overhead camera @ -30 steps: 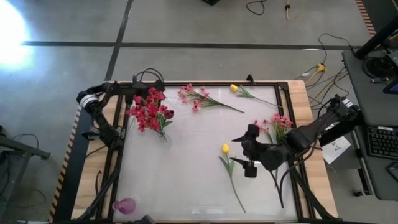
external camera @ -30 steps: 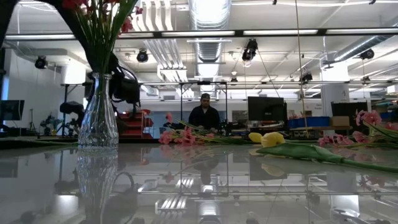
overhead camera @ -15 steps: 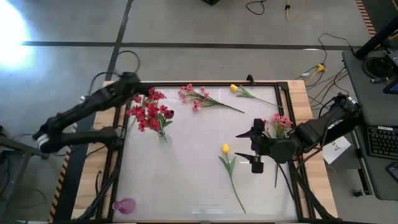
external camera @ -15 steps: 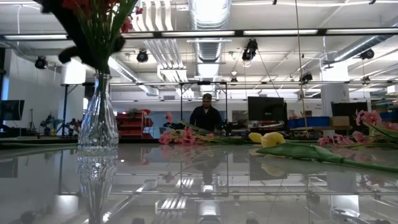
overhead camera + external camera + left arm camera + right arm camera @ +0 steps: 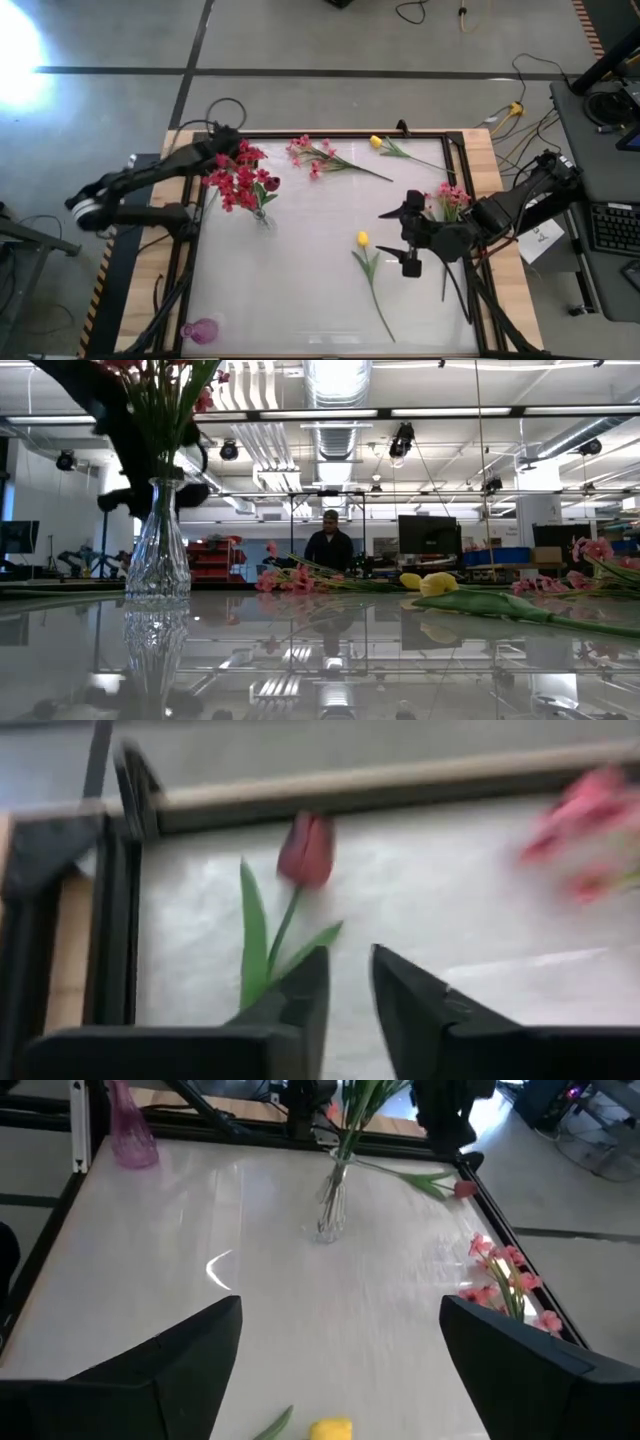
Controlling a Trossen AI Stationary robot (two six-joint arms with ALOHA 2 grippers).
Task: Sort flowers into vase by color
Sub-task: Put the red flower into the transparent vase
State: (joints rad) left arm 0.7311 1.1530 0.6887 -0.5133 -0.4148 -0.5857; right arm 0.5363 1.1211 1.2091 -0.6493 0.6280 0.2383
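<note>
Flowers (image 5: 238, 178) in vase: left end effector (image 5: 347, 982) now slightly parted; right end effector (image 5: 397, 236) stays wide apart.

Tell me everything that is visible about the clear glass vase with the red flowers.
The clear glass vase stands upright on the white table, toward its far left part. It looks like cut glass, with a narrow neck and a wider, ribbed body. It holds green stems topped by red flowers, which spread above its mouth. The glossy table surface mirrors it. The left gripper is near the vase; no contact with it shows.
</note>
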